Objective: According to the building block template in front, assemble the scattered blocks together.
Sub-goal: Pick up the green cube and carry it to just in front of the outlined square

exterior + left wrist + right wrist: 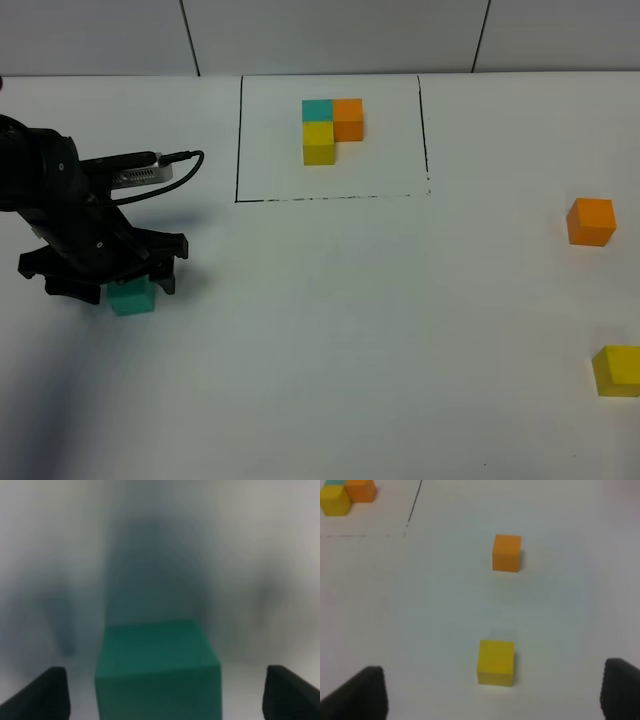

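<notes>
The template [331, 128] is an L of teal, orange and yellow cubes inside a thin black outline [238, 140] at the back middle. The loose teal block [133, 299] lies at the left. My left gripper [130, 285] is open and sits low over it. In the left wrist view the teal block [159, 675] lies between the fingers [42, 695] with a gap on each side. The loose orange block [591, 221] and yellow block [617, 370] lie at the right. My right gripper [490, 700] is open and empty, short of the yellow block [496, 662] and the orange block [507, 553].
The white table [330, 330] carries only these blocks. The left arm's cable [185, 158] loops above the left gripper. A corner of the template [342, 495] shows in the right wrist view. The right arm is out of the exterior high view.
</notes>
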Motion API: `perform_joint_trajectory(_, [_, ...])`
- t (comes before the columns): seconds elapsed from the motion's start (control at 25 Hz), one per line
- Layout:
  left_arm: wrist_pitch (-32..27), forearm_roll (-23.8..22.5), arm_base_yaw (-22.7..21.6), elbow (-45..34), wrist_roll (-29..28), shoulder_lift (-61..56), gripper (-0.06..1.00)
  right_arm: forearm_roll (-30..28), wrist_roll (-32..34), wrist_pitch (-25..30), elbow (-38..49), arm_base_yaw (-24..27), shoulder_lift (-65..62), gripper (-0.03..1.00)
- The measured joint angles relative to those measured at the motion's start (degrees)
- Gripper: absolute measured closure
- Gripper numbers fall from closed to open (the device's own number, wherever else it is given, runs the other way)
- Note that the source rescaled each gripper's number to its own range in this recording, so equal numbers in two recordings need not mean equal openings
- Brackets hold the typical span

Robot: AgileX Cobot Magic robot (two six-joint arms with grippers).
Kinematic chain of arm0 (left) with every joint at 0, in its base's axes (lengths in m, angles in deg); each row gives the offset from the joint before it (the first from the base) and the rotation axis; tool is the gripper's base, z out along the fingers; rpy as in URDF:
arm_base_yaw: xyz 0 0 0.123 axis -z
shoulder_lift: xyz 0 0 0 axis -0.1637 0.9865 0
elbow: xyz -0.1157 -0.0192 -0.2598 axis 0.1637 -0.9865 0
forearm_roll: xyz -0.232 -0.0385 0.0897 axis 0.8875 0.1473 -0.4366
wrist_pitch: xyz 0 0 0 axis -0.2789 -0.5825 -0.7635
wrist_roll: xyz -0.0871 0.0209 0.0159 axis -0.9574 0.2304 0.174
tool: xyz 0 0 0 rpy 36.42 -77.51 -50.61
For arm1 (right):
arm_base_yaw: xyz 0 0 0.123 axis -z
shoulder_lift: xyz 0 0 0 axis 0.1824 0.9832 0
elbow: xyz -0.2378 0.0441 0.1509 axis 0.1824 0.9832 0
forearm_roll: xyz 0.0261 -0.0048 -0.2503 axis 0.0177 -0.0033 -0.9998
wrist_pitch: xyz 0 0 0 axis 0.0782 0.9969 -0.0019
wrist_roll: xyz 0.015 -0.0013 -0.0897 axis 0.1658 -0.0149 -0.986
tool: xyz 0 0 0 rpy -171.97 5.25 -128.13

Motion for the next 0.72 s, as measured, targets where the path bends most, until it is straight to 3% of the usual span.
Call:
perform_joint_trajectory(0.16, [0.0,0.0,0.0,0.0,-0.6,1.2,0.11,0.0,0.0,0.0,0.0,0.0,0.0,0.24])
perform_joint_trajectory(0.24, [0.2,0.0,0.0,0.0,-0.6,1.2,0.22,0.0,0.0,0.0,0.0,0.0,0.0,0.24])
perform_joint_trajectory(0.32, [0.2,0.0,0.0,0.0,-0.7,1.2,0.43,0.0,0.0,0.0,0.0,0.0,0.0,0.24])
perform_joint_trajectory(0.4, [0.2,0.0,0.0,0.0,-0.8,1.2,0.81,0.0,0.0,0.0,0.0,0.0,0.0,0.24])
perform_joint_trajectory(0.44, [-0.1,0.0,0.0,0.0,-0.8,1.2,0.94,0.0,0.0,0.0,0.0,0.0,0.0,0.24])
perform_joint_trajectory(0.56, [-1.9,0.0,0.0,0.9,0.2,1.2,0.93,0.0,0.0,0.0,0.0,0.0,0.0,0.24])
perform_joint_trajectory(0.72, [-7.5,-0.1,0.0,6.5,7.7,1.3,0.93,0.0,0.0,0.0,0.0,0.0,0.0,0.24])
